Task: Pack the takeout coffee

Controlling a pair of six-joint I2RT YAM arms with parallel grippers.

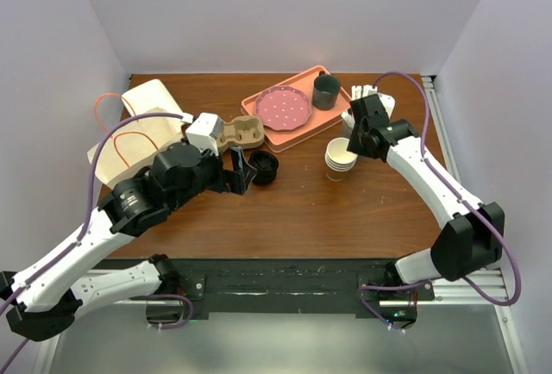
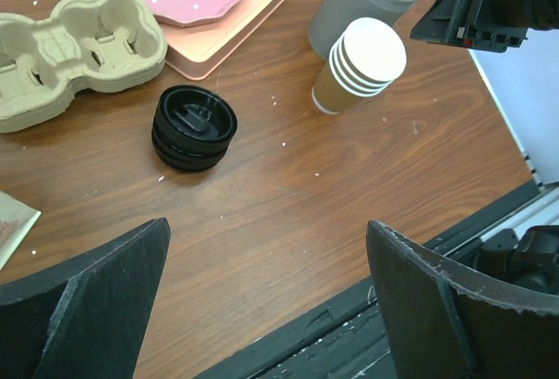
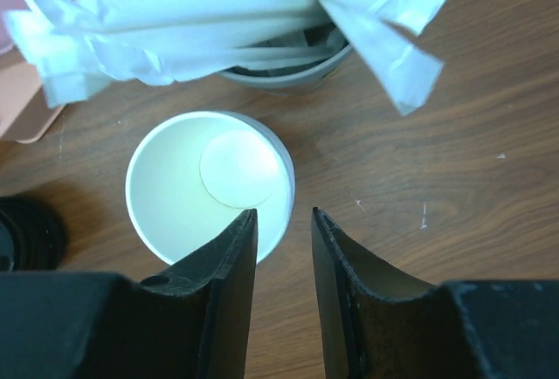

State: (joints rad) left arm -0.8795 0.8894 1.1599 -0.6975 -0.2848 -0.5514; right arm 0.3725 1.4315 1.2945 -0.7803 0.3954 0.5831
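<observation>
No lidded cup shows in any view. A stack of lidless brown paper cups (image 1: 341, 158), white inside, stands right of centre. It also shows in the left wrist view (image 2: 362, 63) and the right wrist view (image 3: 205, 187). A stack of black sip lids (image 1: 263, 167) lies on the table left of the cups and also shows in the left wrist view (image 2: 194, 126). My right gripper (image 3: 284, 222) hovers over the top cup's right rim, one finger over the inside and one outside, with a narrow gap between them. My left gripper (image 2: 266, 265) is wide open and empty, near the lids.
A moulded pulp cup carrier (image 1: 240, 131) and a cream paper bag (image 1: 138, 133) lie at the left. A salmon tray (image 1: 285, 140) holds a pink dotted plate and a dark mug (image 1: 326, 91). A grey cup of wrapped straws (image 3: 279, 73) stands just behind the cup stack.
</observation>
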